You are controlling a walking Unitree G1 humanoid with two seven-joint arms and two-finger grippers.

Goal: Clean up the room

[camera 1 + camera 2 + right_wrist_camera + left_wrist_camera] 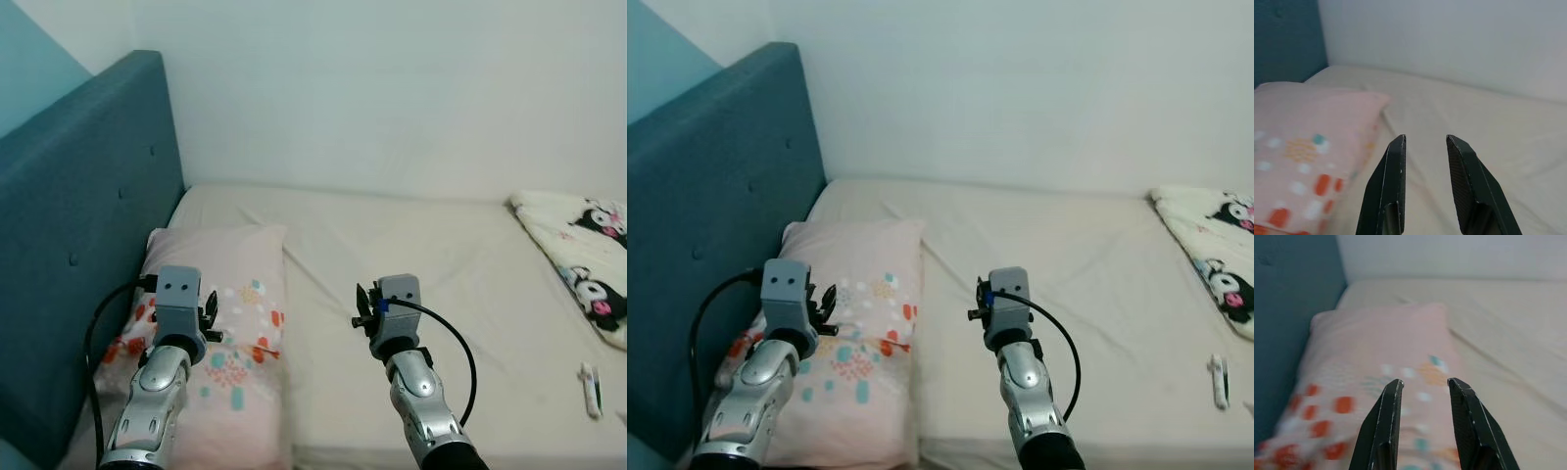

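1. Pillow [217, 333], pink with red, teal and orange marks, lies flat at the left of the bed [431, 264], its left edge against the blue headboard [78, 225]; it looks already in its usual sleeping place.
2. Left gripper [1424, 384] hovers well above the pillow's near half, fingers released with a gap between them and nothing held, probably poised to straighten or lift it.
3. Right gripper [1425, 141] hangs over the bare sheet just right of the pillow, fingers also parted and empty, likely waiting to help.
4. At the far right, a patterned blanket [578, 259] with black cartoon figures lies bunched on the bed, seemingly awaiting tidying.
5. Nearer, at the right, a small white object [590, 389] rests on the sheet; what it is cannot be told.
6. No box, basket or other container can be made out.
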